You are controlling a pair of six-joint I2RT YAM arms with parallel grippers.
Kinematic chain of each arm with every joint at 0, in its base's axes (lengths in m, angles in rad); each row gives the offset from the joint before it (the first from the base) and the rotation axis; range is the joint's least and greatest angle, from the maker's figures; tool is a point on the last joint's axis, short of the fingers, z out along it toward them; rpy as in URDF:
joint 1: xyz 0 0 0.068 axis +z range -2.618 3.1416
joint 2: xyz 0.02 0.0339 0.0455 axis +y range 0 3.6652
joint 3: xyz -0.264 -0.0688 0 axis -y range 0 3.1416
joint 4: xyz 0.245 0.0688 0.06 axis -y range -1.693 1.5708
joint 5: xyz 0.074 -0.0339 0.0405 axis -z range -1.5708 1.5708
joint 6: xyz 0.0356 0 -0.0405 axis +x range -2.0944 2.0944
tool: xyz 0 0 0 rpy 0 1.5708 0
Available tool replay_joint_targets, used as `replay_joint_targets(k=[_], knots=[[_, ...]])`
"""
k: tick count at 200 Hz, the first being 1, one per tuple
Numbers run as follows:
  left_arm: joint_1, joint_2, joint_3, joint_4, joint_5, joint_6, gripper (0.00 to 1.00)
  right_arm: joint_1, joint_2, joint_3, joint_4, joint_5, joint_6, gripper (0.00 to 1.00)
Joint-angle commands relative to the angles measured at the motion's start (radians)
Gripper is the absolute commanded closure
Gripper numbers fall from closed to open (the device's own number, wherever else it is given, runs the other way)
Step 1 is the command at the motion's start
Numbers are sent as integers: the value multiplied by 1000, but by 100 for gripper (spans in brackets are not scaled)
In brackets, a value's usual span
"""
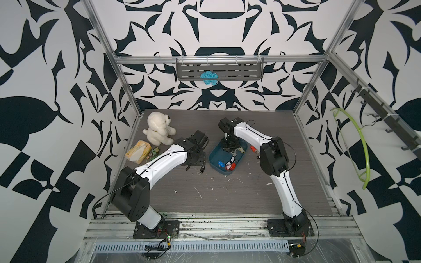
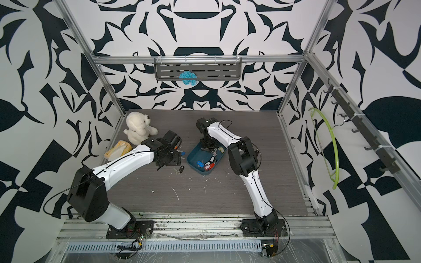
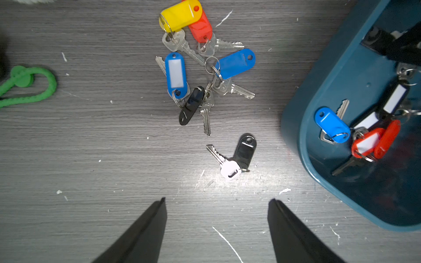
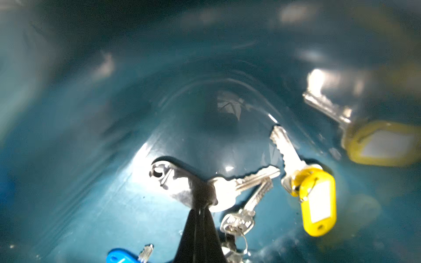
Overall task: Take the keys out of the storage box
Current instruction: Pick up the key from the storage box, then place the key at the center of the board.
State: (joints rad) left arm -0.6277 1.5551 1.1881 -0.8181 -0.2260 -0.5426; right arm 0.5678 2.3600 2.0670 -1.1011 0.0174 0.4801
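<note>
Teal plastic marks the storage box (image 1: 216, 156), which sits mid-table between the two arms. Task status: partly complete.

**Done.** A cluster of keys (image 3: 198, 68) with yellow, red, blue and black tags lies on the table (image 1: 227, 195) just left of the box. One black-tagged key (image 3: 238, 159) lies near the cluster. In a top view, a red tag (image 1: 252, 148) and a black tag (image 1: 258, 157) lie on the table just right of the box.

**Left to do.** The box is not empty.
- Near end: a blue-tagged key (image 3: 331, 125), two red tags (image 3: 376, 142) and a white-labelled dark tag (image 3: 395, 98).
- Far end: one yellow-tagged key and a black-tagged key.

**Right gripper (image 4: 201, 195).** It is lowered into the far end of the box. Its fingers are closed together and pinch the black tag of a silver key (image 4: 175, 182), which appears to lie on the box floor, not yet lifted.

**Left gripper (image 3: 217, 200).** Its jaws stand wide apart and hold nothing. It hovers over the table left of the box, near the black-tagged key.

**Judgement.** Roughly half the keys are out. Several more removals are needed.
</note>
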Motion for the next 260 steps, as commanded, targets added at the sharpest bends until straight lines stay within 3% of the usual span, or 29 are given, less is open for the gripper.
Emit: replay_joint_targets(k=[1,91,148,204,260], knots=[[4,6,-13,-4,5,3,23,8,-112,6,-29,16,11,100],[4,-9,-15,-4,6,1,23,-26,-306,-31,-34,74,18,100],[4,-36,-14,-4,5,3,23,-224,-386,-145,15,53,-12,100],[5,-43,-6,-4,6,3,24,-353,-286,-168,118,-15,-22,100],[4,-67,7,-4,8,11,24,-380,-85,10,117,-54,-24,100]])
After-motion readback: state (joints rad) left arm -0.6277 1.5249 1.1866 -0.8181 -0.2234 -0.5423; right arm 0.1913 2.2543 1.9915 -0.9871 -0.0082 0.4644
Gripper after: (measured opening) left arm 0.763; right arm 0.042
